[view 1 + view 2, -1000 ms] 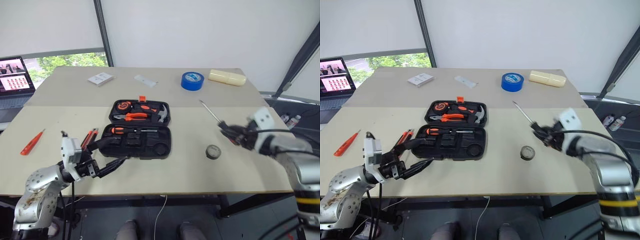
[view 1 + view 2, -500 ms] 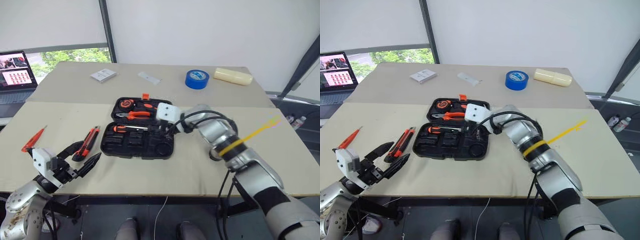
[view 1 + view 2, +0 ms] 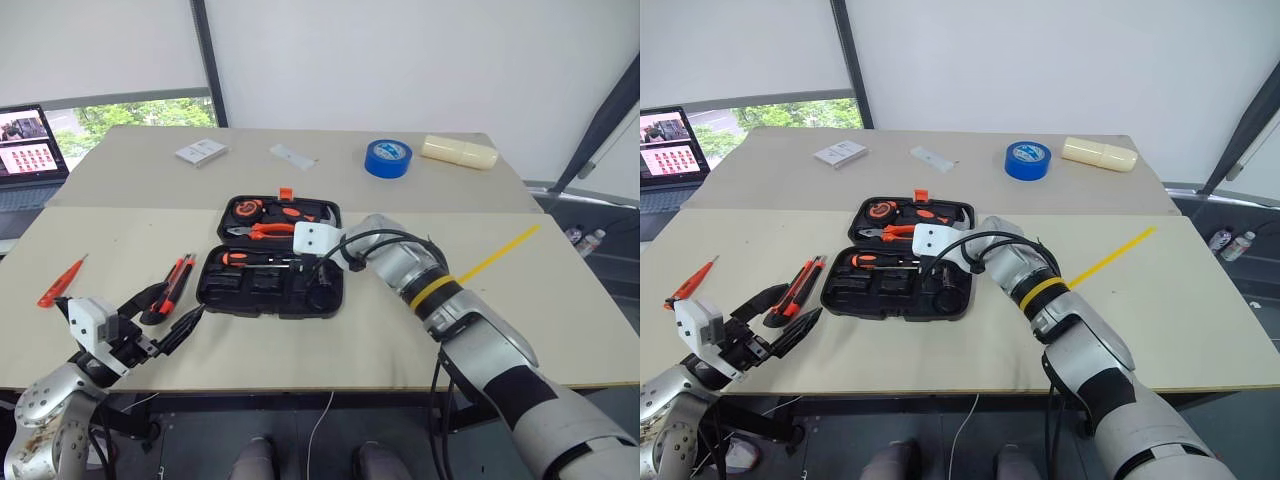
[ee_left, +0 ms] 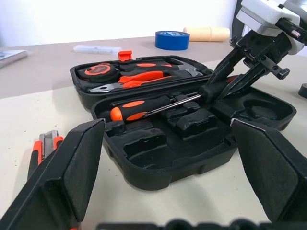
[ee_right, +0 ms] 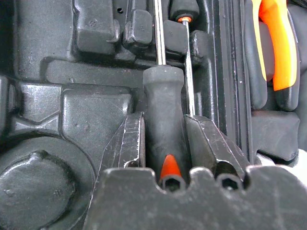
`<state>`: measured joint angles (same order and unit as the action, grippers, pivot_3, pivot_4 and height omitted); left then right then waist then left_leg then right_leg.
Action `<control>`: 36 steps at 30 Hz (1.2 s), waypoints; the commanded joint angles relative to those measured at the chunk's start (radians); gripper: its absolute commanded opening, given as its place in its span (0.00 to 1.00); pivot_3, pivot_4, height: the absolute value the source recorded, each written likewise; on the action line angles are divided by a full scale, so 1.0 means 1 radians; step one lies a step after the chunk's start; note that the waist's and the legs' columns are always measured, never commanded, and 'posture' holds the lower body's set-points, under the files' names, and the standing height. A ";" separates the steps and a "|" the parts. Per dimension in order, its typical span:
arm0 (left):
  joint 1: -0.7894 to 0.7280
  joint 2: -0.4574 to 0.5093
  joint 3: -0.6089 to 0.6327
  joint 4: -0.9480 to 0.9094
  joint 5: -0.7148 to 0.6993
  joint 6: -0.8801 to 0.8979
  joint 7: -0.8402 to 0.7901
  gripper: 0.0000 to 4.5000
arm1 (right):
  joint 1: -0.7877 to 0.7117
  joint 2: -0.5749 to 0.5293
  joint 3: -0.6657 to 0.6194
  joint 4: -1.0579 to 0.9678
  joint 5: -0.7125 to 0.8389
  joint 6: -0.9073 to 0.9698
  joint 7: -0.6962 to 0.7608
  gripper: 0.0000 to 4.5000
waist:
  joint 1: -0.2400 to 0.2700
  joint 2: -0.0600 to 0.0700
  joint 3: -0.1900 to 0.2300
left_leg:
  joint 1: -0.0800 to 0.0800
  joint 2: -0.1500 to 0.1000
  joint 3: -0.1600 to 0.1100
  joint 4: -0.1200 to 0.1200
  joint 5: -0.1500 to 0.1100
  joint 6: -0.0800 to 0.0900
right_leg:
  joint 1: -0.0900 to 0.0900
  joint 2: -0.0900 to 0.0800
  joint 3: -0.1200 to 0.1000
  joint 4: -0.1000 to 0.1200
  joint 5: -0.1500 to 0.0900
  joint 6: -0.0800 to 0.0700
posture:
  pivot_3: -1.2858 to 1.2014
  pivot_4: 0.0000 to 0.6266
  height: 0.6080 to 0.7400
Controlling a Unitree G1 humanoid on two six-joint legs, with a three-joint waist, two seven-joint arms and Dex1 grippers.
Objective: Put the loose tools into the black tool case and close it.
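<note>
A black-handled screwdriver (image 5: pixel 164 139) is gripped by the right pincer (image 5: pixel 164 143) inside the open black tool case (image 3: pixel 270 297), beside another screwdriver (image 4: pixel 144 109); the left pincer (image 3: pixel 168 312) is spread wide.

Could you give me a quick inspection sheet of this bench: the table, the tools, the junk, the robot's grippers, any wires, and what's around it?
Surface: beige table.
Job's things: black tool case open, one screwdriver already in a recess; second screwdriver held over the case; red screwdriver and utility knife loose on the table.
Clutter: blue tape roll, cream case, card.
Grippers: right gripper shut on the second screwdriver; left gripper open, holding nothing.
Cables: black cable looped on the right arm.
Surroundings: laptop, white wall.
</note>
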<state>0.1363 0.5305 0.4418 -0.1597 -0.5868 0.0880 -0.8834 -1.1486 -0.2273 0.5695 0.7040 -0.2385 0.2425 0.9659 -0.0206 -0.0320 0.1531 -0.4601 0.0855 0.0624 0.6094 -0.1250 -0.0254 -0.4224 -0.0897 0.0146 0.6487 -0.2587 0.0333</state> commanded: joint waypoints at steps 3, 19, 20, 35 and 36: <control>-0.010 0.003 0.001 -0.017 0.007 -0.032 0.003 1.00 | -0.003 -0.009 -0.064 -0.021 0.036 -0.104 0.051 0.56 | 0.000 0.000 0.000 | 0.000 0.000 0.000 -0.001 0.000 0.000 | 0.000 0.000 0.000 0.000 0.000 0.000 | 0.52 0.24 1.00; -0.009 -0.005 -0.016 -0.024 0.029 -0.044 0.033 1.00 | -0.017 0.137 -0.323 0.303 0.196 -0.272 0.001 0.09 | -0.011 0.000 0.000 | 0.001 0.000 0.000 -0.001 0.000 0.000 | 0.001 0.001 0.000 0.000 0.000 0.000 | 0.52 0.24 1.00; -0.009 -0.005 -0.016 -0.025 0.031 -0.044 0.035 1.00 | -0.006 0.139 -0.308 0.322 0.172 -0.299 -0.013 0.01 | -0.010 0.000 0.000 | 0.001 0.000 0.000 -0.001 0.000 0.000 | 0.001 0.000 0.000 0.000 0.000 0.000 | 0.52 0.24 1.00; -0.003 0.013 -0.010 -0.019 0.055 -0.033 0.058 1.00 | 0.025 0.186 -0.286 0.435 0.102 -0.356 -0.054 0.00 | -0.021 0.000 -0.001 | 0.005 0.000 0.000 -0.001 -0.002 -0.007 | 0.003 0.000 0.000 0.001 0.002 -0.001 | 0.52 0.24 1.00; 0.002 0.012 -0.007 -0.023 0.051 -0.030 0.058 1.00 | 0.022 0.186 -0.303 0.423 0.117 -0.351 -0.049 0.00 | -0.021 0.000 -0.001 | 0.005 0.000 0.000 -0.001 -0.002 -0.007 | 0.003 0.000 0.000 0.002 0.002 -0.001 | 0.52 0.24 1.00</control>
<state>0.1309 0.5255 0.4155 -0.1591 -0.5328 0.0661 -0.8324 -1.1275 -0.0479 0.2865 1.1119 -0.1406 -0.1496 0.8973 -0.0415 -0.0323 0.1526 -0.4549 0.0859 0.0624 0.6085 -0.1272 -0.0328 -0.4192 -0.0894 0.0146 0.6504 -0.2570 0.0320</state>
